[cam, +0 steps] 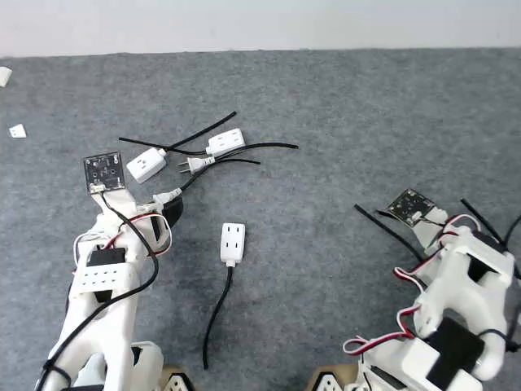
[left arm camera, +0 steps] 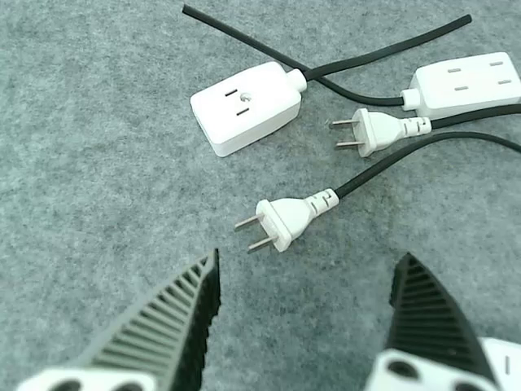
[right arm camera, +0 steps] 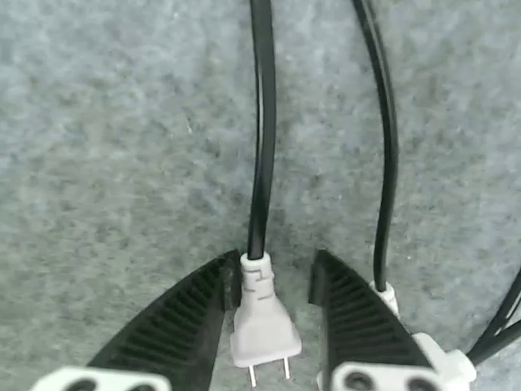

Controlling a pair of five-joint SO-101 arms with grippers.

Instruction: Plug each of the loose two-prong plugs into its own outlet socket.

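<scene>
Plugs lie loose on the bench (cam: 326,106), none seated yet. One plug (left arm camera: 281,221) rests just ahead of the left gripper (left arm camera: 309,259), whose fingers are spread wide, with a single socket (left arm camera: 244,106) beyond it. A second plug (left arm camera: 374,130) lies just beside a long socket (left arm camera: 468,81).

A third plug (right arm camera: 260,326) sits between the fingers of the right gripper (right arm camera: 277,259). They stand apart around it (one touches its body, the other is clear), so it is straddled, not clamped.

We judge the step in hand to be a first pick-up. The right fingers need to close squarely on the plug body and leave the prongs free. The plug then has to travel to the middle socket (cam: 233,243), which lies well apart from that arm.

The bench is covered in a grey, felt-like mat. A pale wall (cam: 260,24) runs along its far edge, and small white scraps (cam: 18,130) lie at one corner.
</scene>
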